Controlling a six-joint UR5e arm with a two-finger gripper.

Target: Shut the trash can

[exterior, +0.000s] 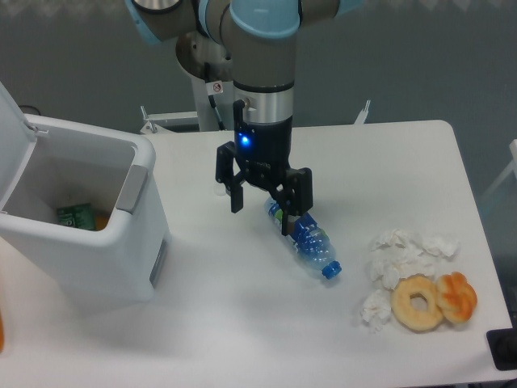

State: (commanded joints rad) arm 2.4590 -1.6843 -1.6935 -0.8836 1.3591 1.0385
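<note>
The trash can [105, 242] is a large white boxy bin at the left of the table. Its lid [12, 149] stands raised at the far left edge, so the bin is open, and green and orange items [78, 217] lie inside. A grey latch [134, 188] sits on its right rim. My gripper [262, 217] hangs open over the middle of the table, well to the right of the bin, with nothing between its fingers. One fingertip overlaps a plastic bottle in view, but is high above the table.
A crushed clear bottle with a blue cap [307, 242] lies just right of the gripper. Crumpled white tissues [400, 259], a doughnut [417, 302] and an orange pastry [457, 296] sit near the right front. A black object [503, 349] is at the bottom right corner.
</note>
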